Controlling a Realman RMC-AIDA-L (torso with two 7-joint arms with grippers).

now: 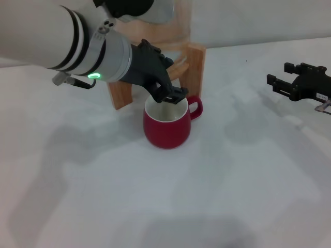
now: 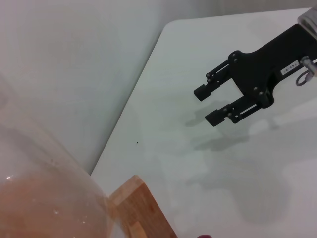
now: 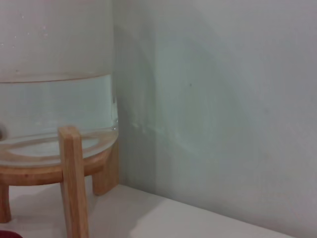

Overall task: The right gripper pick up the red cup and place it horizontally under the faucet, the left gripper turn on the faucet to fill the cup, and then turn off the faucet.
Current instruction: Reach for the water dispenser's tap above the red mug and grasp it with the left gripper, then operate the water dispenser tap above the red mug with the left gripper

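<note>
Look at the head view: your red cup (image 1: pixel 166 129) stands upright on the white worktop (image 1: pixel 207 196), just in front of the wooden stand (image 1: pixel 194 64) that carries the glass jar (image 1: pixel 176 23). Its white inside faces up and its loop handle points toward the robot's right.

Your left tool (image 1: pixel 168 95) reaches in from the left on the thick white arm with the green light. It sits right over the cup's back rim, between the stand's legs, where the faucet would be. The black claw covers that spot, so you cannot see the faucet itself, and you cannot tell whether the left tool is apart or clamped on anything.

Your right tool (image 1: pixel 276 82) hangs over the worktop well apart from the cup, off at the right edge. In the left wrist view the right tool (image 2: pixel 208 104) shows clearly: its two black fingers (image 2: pixel 218 115) are spread with a gap between them, and nothing is held.

The right wrist view shows the jar (image 3: pixel 57 74) with clear water in its lower part, resting on the stand (image 3: pixel 74 183) close to the pale wall (image 3: pixel 223 99).
</note>
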